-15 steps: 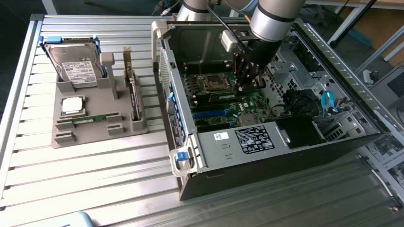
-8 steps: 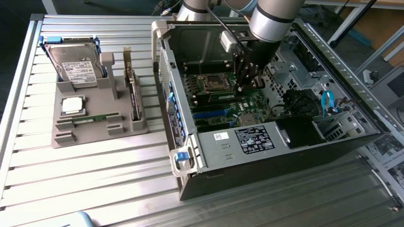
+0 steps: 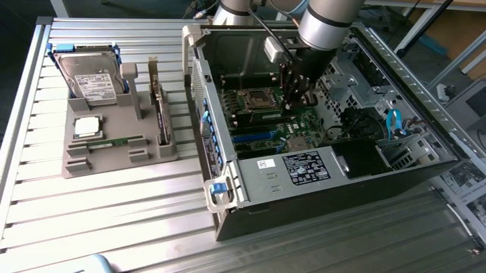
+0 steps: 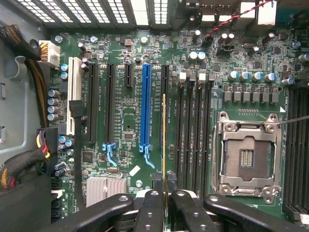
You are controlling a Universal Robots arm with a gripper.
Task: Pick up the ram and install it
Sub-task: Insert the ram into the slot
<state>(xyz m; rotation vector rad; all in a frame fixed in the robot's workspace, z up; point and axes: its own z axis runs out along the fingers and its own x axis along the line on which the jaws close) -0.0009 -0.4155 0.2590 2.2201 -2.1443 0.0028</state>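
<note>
Green board fills the open case [image 3: 251, 176] in the exterior view, where the gripper [image 3: 292, 105] reaches down inside, near one empty socket [image 3: 256, 100]; one drive [image 3: 90, 79] stands on the rack [image 3: 114, 153] outside. From the wrist, the fingers [image 4: 150, 212] are closed on one ram [image 4: 164, 145], seen edge-on, its long axis parallel to the slots [image 4: 190, 130] and just beside them.

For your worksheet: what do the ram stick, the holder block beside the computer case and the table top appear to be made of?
Ram: seen edge-on in the shut gripper, thin yellowish-green edge, probably circuit board.
Holder block: matte grey, moulded-looking slots, likely plastic.
Table top: silvery ribbed slats with a sheen, apparently aluminium.
</note>
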